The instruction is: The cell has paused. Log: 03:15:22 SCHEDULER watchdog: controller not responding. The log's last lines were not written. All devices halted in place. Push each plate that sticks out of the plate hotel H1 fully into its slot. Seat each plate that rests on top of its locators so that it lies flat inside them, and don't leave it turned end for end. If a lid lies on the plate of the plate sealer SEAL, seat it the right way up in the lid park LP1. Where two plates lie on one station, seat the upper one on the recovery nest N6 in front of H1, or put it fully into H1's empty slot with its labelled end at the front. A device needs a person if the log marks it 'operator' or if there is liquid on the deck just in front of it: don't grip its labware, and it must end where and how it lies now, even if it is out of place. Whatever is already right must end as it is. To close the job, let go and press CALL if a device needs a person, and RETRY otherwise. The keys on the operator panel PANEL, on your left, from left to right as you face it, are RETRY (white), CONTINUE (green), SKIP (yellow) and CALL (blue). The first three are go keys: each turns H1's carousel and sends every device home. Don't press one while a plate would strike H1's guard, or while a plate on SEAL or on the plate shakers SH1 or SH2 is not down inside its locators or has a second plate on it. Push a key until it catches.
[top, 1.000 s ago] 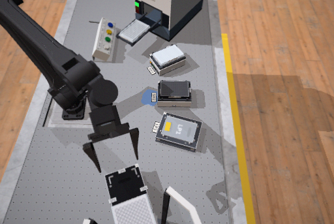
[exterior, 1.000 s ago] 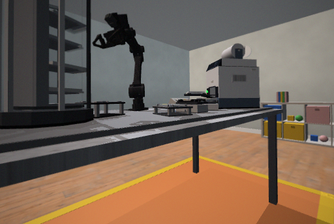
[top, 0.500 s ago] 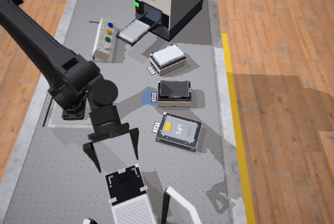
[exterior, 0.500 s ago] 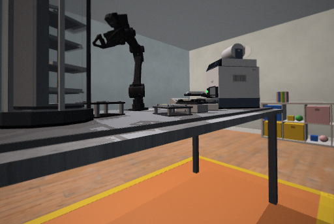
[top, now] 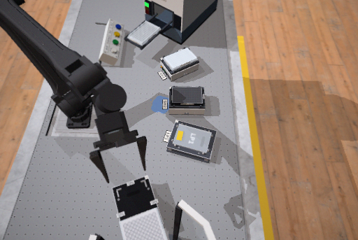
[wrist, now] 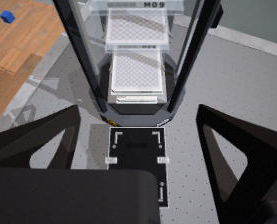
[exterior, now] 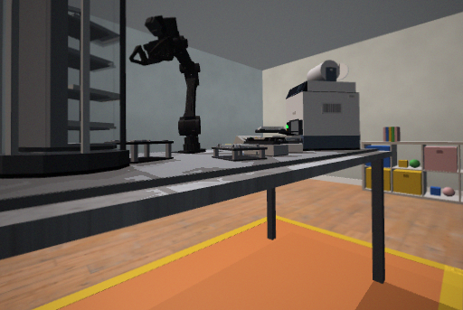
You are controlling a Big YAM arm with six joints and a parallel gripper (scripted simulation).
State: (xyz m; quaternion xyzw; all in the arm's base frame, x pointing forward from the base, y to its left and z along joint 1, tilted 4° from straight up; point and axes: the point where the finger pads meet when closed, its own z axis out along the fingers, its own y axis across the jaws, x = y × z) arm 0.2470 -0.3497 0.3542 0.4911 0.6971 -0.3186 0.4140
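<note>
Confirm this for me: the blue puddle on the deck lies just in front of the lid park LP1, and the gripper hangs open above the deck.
Not quite. In the top view the blue puddle lies in front of the station with the dark plate, not the lid park LP1. The gripper is indeed open above the deck.
</note>
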